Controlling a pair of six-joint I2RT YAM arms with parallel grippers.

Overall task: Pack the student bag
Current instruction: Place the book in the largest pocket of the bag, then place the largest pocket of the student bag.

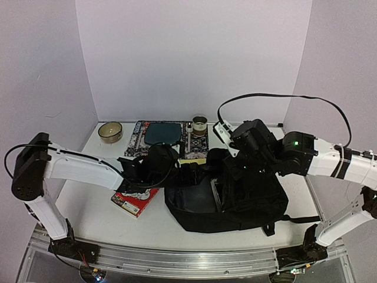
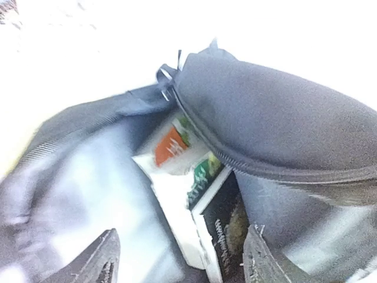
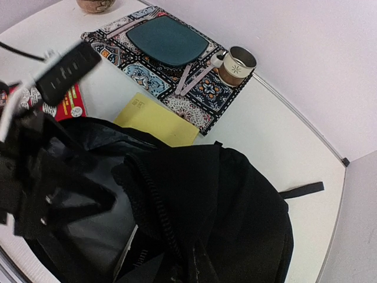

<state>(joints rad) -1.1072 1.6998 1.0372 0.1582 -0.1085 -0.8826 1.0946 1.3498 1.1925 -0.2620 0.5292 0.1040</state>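
My left wrist feed is smeared, so I can't read the books [image 2: 194, 177] inside the student bag [image 2: 277, 112] and the left tool [image 2: 182, 262] runs off the bottom edge; on the right wrist, the right tool [image 3: 41, 194] blurs into black fabric and the bowl [image 3: 94, 5] is cropped.

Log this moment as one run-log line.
large black fabric backpack: open, books inside | left gripper: open at bag mouth, empty | right gripper: shut at bag's top edge | red-covered book: outside bag
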